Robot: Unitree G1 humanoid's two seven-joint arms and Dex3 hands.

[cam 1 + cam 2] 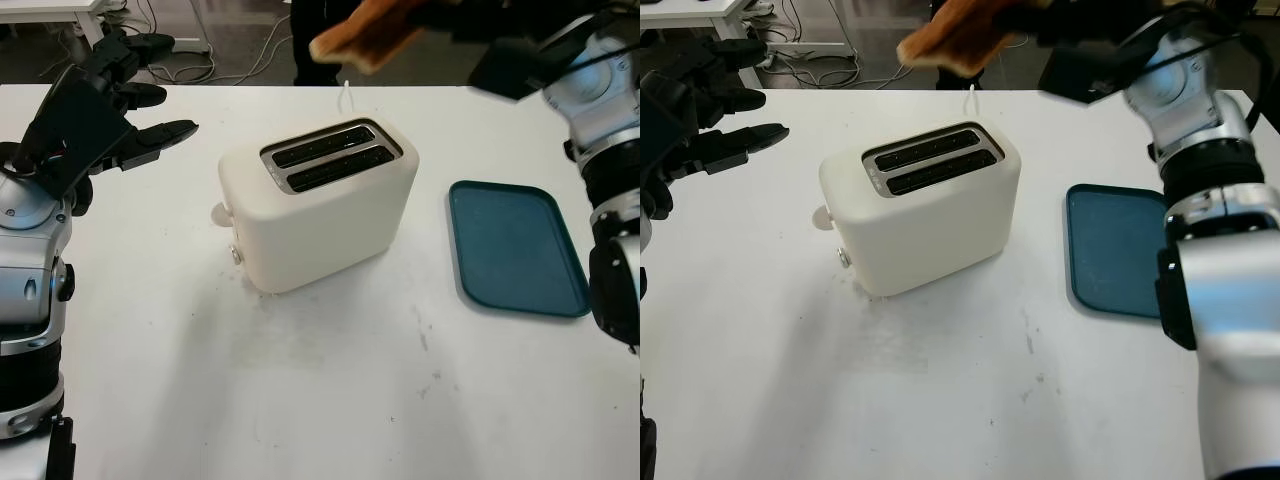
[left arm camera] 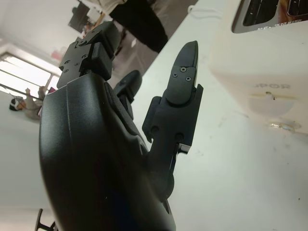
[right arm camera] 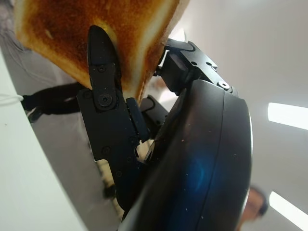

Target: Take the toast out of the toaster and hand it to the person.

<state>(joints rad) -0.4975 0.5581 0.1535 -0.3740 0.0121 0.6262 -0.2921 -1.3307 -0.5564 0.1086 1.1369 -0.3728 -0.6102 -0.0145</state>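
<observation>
L hand [image 1: 150,135], black, hangs open above the table's [image 1: 300,400] far-left corner, holding nothing, well apart from the toaster [image 1: 315,205]. L wrist view adds what the head cam lacks: embossed lettering and a round lever knob on the toaster's near end wall; both show a person's dark clothing past the table edge.

Toaster: cream, smooth matte shell w/ rounded corners, 2 dark slots on top, both empty; stands mid-table, turned at an angle. White cord trails off behind it. Tabletop white, scuffed grey in front of toaster.

Toast [image 1: 365,35]: out of the toaster, held high above and behind it at the far table edge, blurred in the head views. R wrist view shows it crisp: golden-brown, porous crumb, darker crust, pinched between R hand's [image 3: 125,86] black fingers.

Teal tray [image 1: 515,250], flat rounded rectangle w/ raised rim, lies R of toaster, apart from it.
</observation>
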